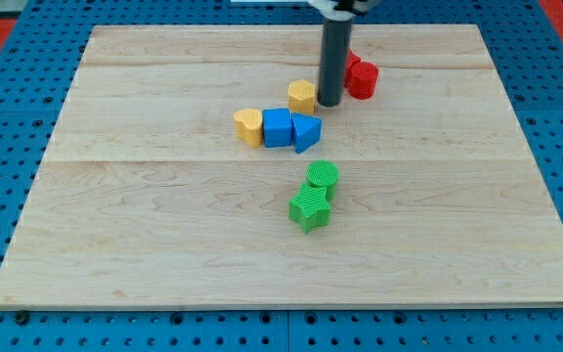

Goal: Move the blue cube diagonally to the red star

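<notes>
Green star (309, 208) nearest; blue cube (278, 128) lower-left of my tip (329, 102).

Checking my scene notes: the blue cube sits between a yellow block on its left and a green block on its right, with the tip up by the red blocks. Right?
Not quite. In the camera view the block right of the blue cube is blue, not green. The yellow block is on its left, and my tip is by the red blocks.

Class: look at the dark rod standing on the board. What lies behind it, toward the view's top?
Behind my tip sit red blocks, partly showing on the view's right. The rod covers their left portion, so their shapes and number stay unclear.
</notes>
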Controlling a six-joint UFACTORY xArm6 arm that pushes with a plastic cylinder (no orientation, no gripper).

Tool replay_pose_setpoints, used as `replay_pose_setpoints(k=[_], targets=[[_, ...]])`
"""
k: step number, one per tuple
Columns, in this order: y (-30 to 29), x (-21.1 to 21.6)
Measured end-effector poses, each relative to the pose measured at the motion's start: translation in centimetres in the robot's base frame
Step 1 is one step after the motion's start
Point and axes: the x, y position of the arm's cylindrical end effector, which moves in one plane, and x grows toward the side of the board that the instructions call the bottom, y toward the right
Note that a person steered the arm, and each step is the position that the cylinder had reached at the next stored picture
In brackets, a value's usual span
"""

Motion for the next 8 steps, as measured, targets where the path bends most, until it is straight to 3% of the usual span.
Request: replay_pose_setpoints(k=[1,2,3,5,6,8], targets=[[-9.0,-3.0],[-10.6,-3.9],[-4.2,-1.5],[-8.6,0.9],[-9.3,5.4],[-5.7,6.4]])
